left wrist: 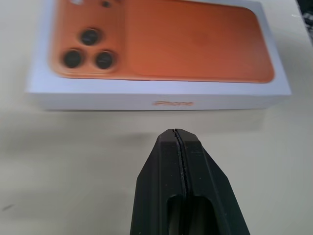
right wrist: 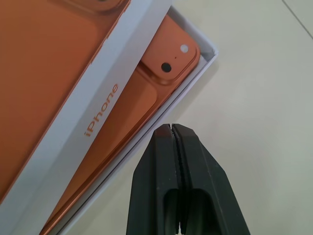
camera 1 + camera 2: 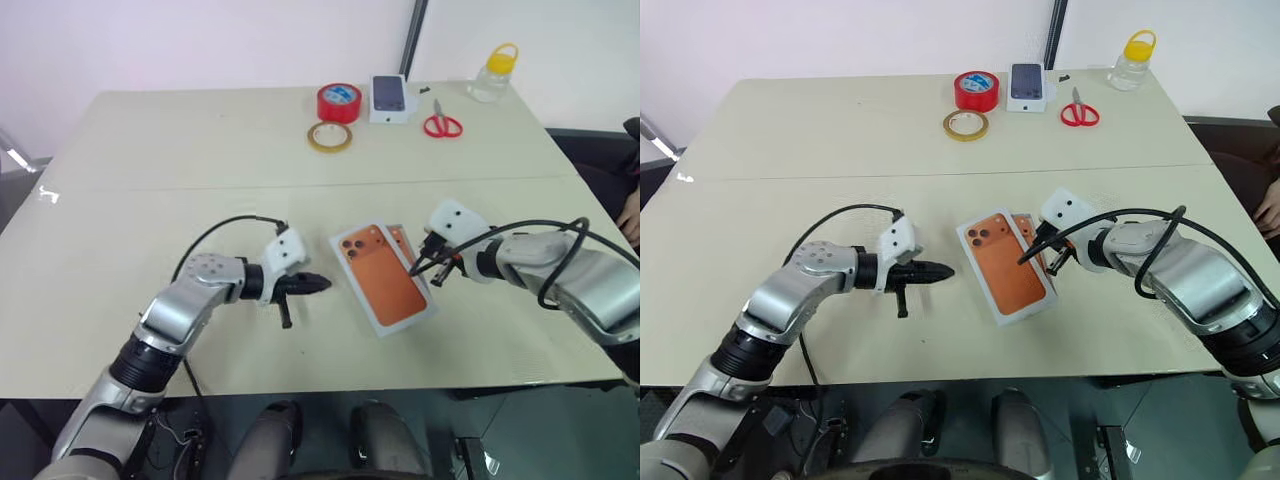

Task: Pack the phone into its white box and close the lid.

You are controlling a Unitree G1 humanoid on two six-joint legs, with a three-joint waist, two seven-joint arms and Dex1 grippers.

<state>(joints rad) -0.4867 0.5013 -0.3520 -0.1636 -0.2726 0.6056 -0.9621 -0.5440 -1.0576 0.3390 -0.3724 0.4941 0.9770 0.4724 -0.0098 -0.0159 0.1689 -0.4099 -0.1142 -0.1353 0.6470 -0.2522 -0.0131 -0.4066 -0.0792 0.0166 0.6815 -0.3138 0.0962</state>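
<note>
we read the lid (image 3: 385,282) as lying skewed over the white box (image 2: 198,73), its long axis running diagonally across the table (image 3: 200,150), camera end away from us; the phone (image 2: 166,61) already lies inside the tray, uncovered only along the edge that faces the right gripper (image 3: 432,266). the relation that matters: the lid sits offset toward the left gripper (image 3: 312,284), so seating it calls, in our judgement, for a sideways push toward the right jaws or a square-up from both long sides. both pairs of jaws are pressed together and empty. the lid's long side lies straight ahead of the left fingertips, near but apart; the exposed box wall lies just ahead of the right fingertips, which look the nearer of the two. the right wrist view shows most closely the phone's camera corner in the tray beneath the overhanging lid; the left wrist view shows only the lid's printed top and lettered side wall, hiding the tray. the head views give the diagonal lie and the two arms flanking it
</note>
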